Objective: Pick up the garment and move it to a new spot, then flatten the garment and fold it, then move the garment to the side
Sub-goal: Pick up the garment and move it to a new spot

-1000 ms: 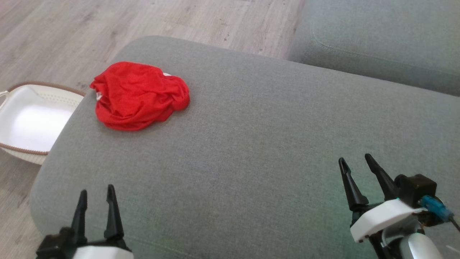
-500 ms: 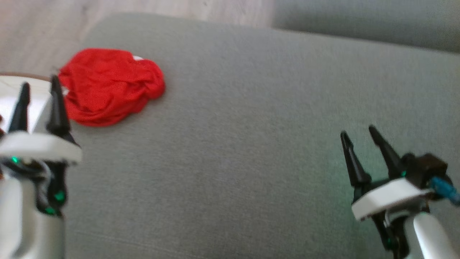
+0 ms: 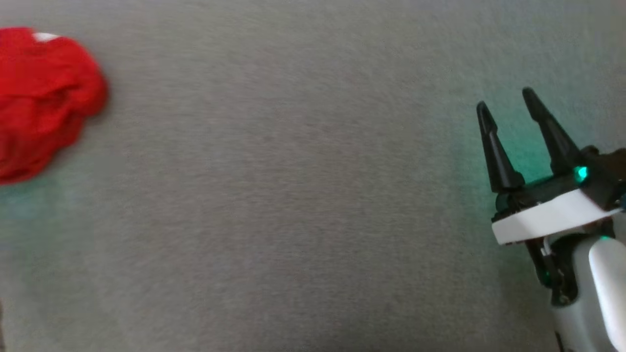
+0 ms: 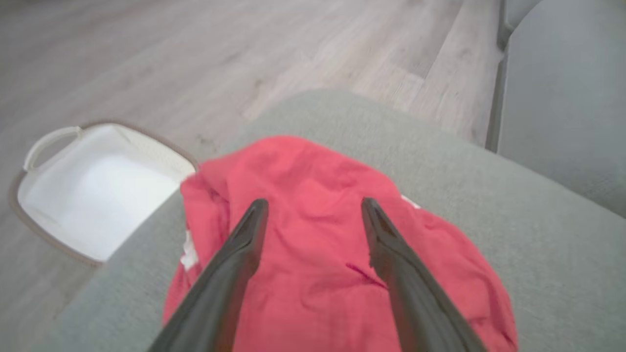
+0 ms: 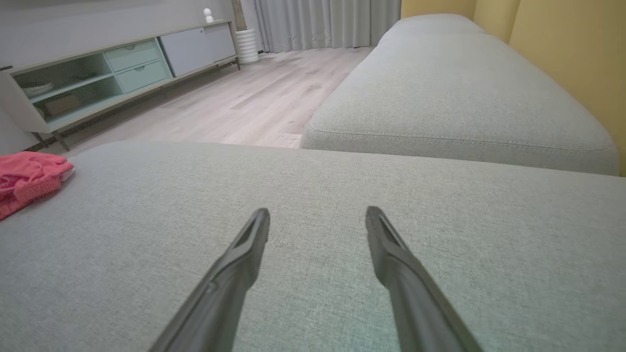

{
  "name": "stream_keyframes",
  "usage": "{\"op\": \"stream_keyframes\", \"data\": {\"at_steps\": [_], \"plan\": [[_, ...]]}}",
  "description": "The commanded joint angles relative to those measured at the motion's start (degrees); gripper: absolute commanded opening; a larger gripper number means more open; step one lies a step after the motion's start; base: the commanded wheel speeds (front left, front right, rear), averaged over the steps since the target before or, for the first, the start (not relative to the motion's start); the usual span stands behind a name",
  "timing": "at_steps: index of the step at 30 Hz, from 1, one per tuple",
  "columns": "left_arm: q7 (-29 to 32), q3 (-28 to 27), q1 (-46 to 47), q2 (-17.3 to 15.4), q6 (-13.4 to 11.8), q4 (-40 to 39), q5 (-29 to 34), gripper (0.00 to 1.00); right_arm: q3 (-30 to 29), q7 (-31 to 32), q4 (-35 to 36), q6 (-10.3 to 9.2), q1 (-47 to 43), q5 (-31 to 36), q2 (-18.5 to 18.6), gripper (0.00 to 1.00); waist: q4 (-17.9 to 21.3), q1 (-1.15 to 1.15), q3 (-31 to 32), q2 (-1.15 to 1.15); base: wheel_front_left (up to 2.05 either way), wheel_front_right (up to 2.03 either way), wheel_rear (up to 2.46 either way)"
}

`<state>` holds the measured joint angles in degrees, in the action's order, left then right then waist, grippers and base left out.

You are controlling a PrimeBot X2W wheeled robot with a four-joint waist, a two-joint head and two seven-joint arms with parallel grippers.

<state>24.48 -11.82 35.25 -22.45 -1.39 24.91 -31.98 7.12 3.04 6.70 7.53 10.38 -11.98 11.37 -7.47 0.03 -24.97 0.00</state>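
The garment (image 3: 41,98) is a crumpled red heap on the grey cushion, at the left edge of the head view. In the left wrist view the garment (image 4: 318,244) lies directly under my left gripper (image 4: 314,205), whose two dark fingers stand open above the cloth with nothing between them. My right gripper (image 3: 506,100) is open over bare cushion at the right of the head view, far from the garment. In the right wrist view my right gripper (image 5: 317,212) points across the cushion and the garment (image 5: 27,178) lies at the far left.
A white basket (image 4: 93,190) with a brown rim stands on the wooden floor beside the grey cushion (image 4: 538,254). A second grey cushion (image 5: 455,93) lies beyond a gap, with a low sideboard (image 5: 112,68) across the room.
The head camera has swung down and to the right, so the garment slid toward the left edge. My left gripper left the head view. Both grippers stayed open.
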Motion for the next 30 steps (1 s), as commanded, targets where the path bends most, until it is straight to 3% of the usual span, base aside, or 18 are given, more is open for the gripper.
{"op": "stream_keyframes", "data": {"at_steps": [1,8,9,10,11,16,24,30], "plan": [[2.0,-3.0,2.1,-4.0,-1.0,-0.4,-1.1,1.0,1.2,-0.2,2.8,-0.04,1.0,0.4,0.3,1.0,6.2,-0.03,-6.4,0.0,0.0,0.0,0.0],[9.9,-4.6,3.6,-6.0,-4.5,4.9,-3.2,1.0,0.6,-1.5,4.0,-0.04,1.6,0.7,-0.6,1.0,9.4,-0.03,-9.3,0.0,0.0,0.0,0.0],[11.2,-4.6,3.7,-6.2,-4.9,5.6,-3.4,0.94,0.5,-1.7,3.9,-0.04,1.6,0.7,-0.6,1.0,9.6,-0.03,-9.2,0.0,0.0,0.0,0.0],[12.0,-4.6,3.8,-6.4,-5.1,5.9,-3.7,0.38,0.4,-1.9,3.8,-0.04,1.6,0.7,-0.7,1.0,9.7,-0.03,-9.0,0.0,0.0,0.0,0.0],[12.6,-4.6,3.7,-6.4,-5.2,6.2,-3.9,0.0,0.3,-2.1,3.6,-0.04,1.6,0.6,-0.9,1.0,9.8,-0.03,-8.7,0.0,0.0,0.0,0.0],[9.2,-4.7,3.3,-7.2,-4.5,4.9,-3.2,0.0,0.7,-3.4,1.4,-0.04,1.8,-0.1,-1.5,1.0,9.2,-0.03,-3.7,0.0,0.0,0.0,0.0],[4.1,-1.9,5.7,-9.0,1.2,-1.2,-1.8,0.0,1.7,-5.4,-3.9,-0.04,0.0,-2.1,-2.6,1.0,8.0,-0.03,9.6,0.0,0.0,0.0,0.0],[5.2,2.6,9.0,-7.3,4.7,-8.1,-2.3,0.0,1.5,-6.1,-6.0,-0.04,-2.4,-3.1,-3.5,1.0,8.3,-0.03,17.1,0.0,0.0,0.0,0.0]]}}
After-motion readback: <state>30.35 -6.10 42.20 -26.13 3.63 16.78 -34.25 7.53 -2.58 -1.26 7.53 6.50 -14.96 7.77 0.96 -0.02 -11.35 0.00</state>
